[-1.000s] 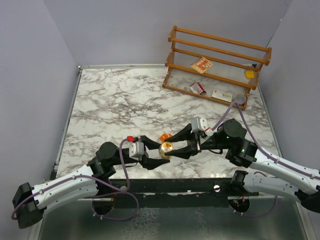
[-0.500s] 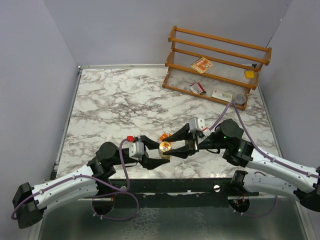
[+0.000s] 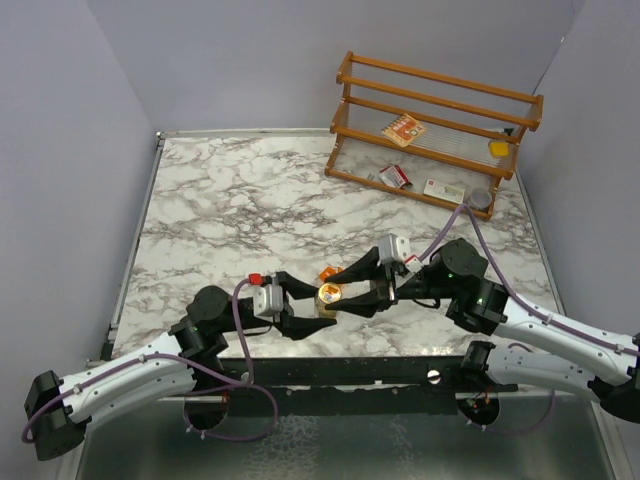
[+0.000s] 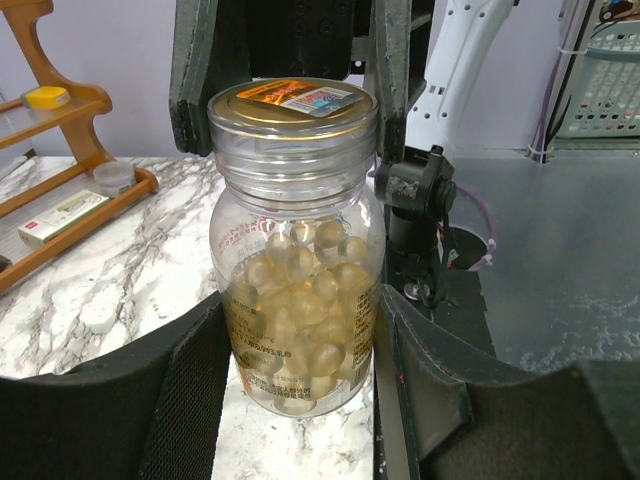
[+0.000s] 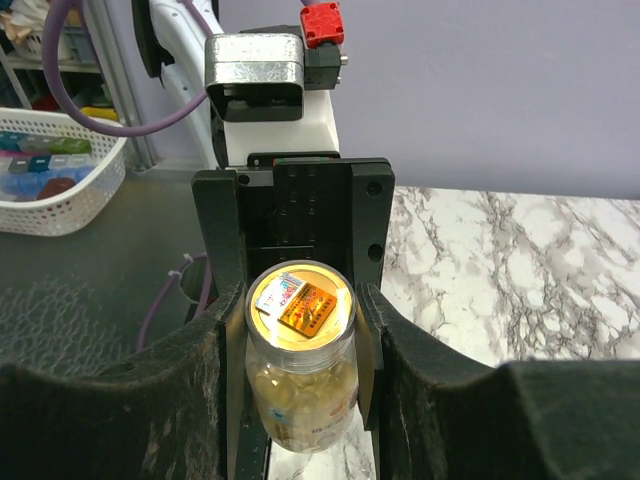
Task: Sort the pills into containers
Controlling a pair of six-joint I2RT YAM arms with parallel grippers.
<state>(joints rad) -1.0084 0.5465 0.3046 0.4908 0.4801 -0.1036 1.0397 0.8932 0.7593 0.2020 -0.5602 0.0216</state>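
Observation:
The clear jar [image 3: 329, 294] with tan-yellow capsules and a gold lid sits between both grippers near the table's front edge. My left gripper [image 3: 314, 302] is shut on the jar's body [image 4: 300, 290], one finger on each side. My right gripper [image 3: 347, 289] is shut on the jar's lid [image 5: 300, 305], its fingers [image 4: 388, 70] flanking the lid in the left wrist view. The jar's base does not touch the marble. The tiny orange box [image 3: 327, 272] lies on the table just behind the jar.
A wooden rack [image 3: 440, 110] stands at the back right with red-and-white packets [image 3: 395, 176] and a yellow item. A clear plastic tub sits on its bottom shelf. The table's front edge is just below the jar. A white basket [image 5: 60, 180] is off the table.
The jar and both grippers have barely moved. The left arm's elbow has moved. Both grips are unchanged.

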